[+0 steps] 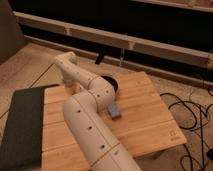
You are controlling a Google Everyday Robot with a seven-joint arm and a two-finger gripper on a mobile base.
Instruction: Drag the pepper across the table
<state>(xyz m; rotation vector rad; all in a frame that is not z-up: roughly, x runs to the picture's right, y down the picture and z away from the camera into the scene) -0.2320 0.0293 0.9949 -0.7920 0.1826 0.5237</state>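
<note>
One table (145,105) fills the middle of the frame, its light wooden planks running from the left edge to lower right. One arm (85,125), mine, is the next biggest thing: a thick white run of segments that enters at the bottom centre and climbs over the tabletop toward the upper left, bending at an elbow above the table's left part. One dark grey mat (22,125) lies along the table's left side, at the lower left of the frame. Several dark cables (192,110) loop on the floor to the right of the table. One dark round bowl (111,84) sits at the table's far edge near the centre, partly behind my arm. One small blue-grey flat object (114,110) lies on the planks just right of my arm, below the bowl. My gripper (68,82) hangs down over the table's far left part, just right of the mat's top end, and I cannot tell whether it is spread or closed. One small orange shape, the pepper (76,89), lies on the wood right at the gripper, on its lower right; I cannot tell whether they touch.
</note>
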